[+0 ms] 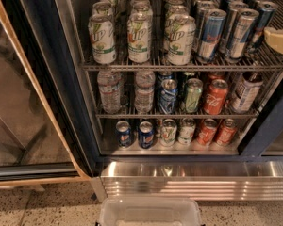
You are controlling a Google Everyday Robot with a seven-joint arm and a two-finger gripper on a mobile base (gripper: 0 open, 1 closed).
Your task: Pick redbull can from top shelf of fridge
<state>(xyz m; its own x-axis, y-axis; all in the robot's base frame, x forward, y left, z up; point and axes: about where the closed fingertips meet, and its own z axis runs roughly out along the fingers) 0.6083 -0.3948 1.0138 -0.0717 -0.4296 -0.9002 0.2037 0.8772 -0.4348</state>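
The fridge [42, 79] stands open in front of me, with a dark frame. Its top shelf [179, 66] is a grey wire rack. Several slim blue-and-silver redbull cans stand upright in rows on the right half; the front ones are one redbull can [211, 34] and a second [240, 32]. Wider white-green 7UP cans [139, 36] fill the left half. A cream-coloured part of my gripper [278, 39] shows at the right edge, level with the top shelf, just right of the redbull rows and apart from them. Most of it is out of view.
The middle rack holds water bottles [109, 91] and mixed cans, including a Coca-Cola can [215, 97]. The bottom rack holds small cans. A ribbed steel base panel [198, 180] lies below. A clear plastic bin [150, 213] sits on the floor. The glass door [19, 102] is on the left.
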